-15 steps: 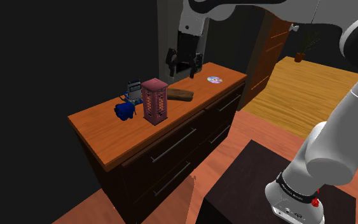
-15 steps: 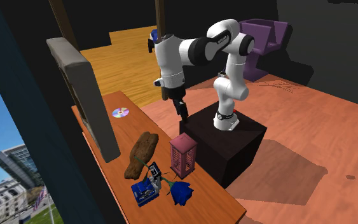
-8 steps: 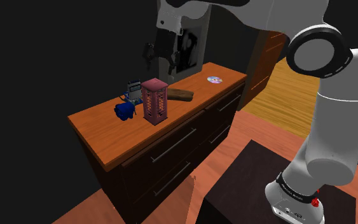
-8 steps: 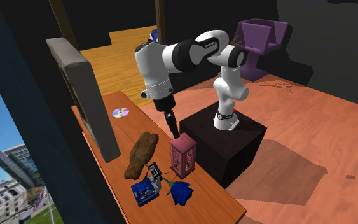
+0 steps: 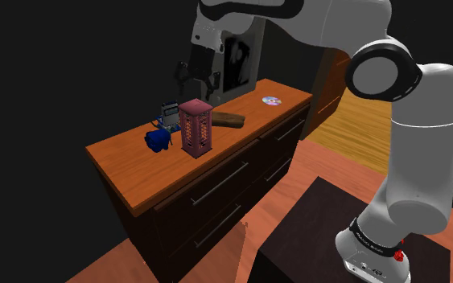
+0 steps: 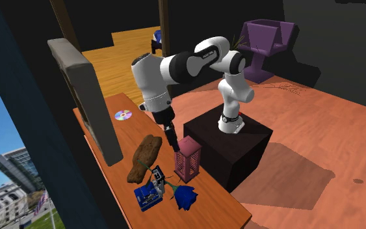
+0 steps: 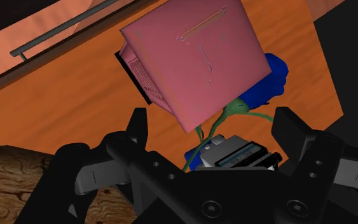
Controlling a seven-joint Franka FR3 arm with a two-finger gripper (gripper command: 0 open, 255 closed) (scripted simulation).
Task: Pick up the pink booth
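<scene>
The pink booth [image 5: 195,127] is a tall lattice-sided box standing upright on the orange dresser top [image 5: 128,165], also seen from the other side [image 6: 188,160]. My gripper [image 5: 193,75] hangs above it, a little toward the wall, and in the second exterior view my gripper [image 6: 172,140] sits just over the booth's upper corner. In the wrist view the booth's flat pink roof [image 7: 196,60] lies beyond my gripper [image 7: 213,127], whose fingers [image 7: 138,125] stand wide apart, open, touching nothing.
Beside the booth lie a blue rose [image 5: 158,139], a small blue-and-grey device [image 5: 169,112] and a brown log [image 5: 227,120]. A disc [image 5: 272,100] rests at the dresser's far end. A grey screen [image 6: 87,97] stands along the wall. My black stand [image 6: 243,146] is close to the dresser.
The arm has swung toward the shoulder view's left and come down, bringing the gripper from over the log to just above the booth. The booth has not moved.
</scene>
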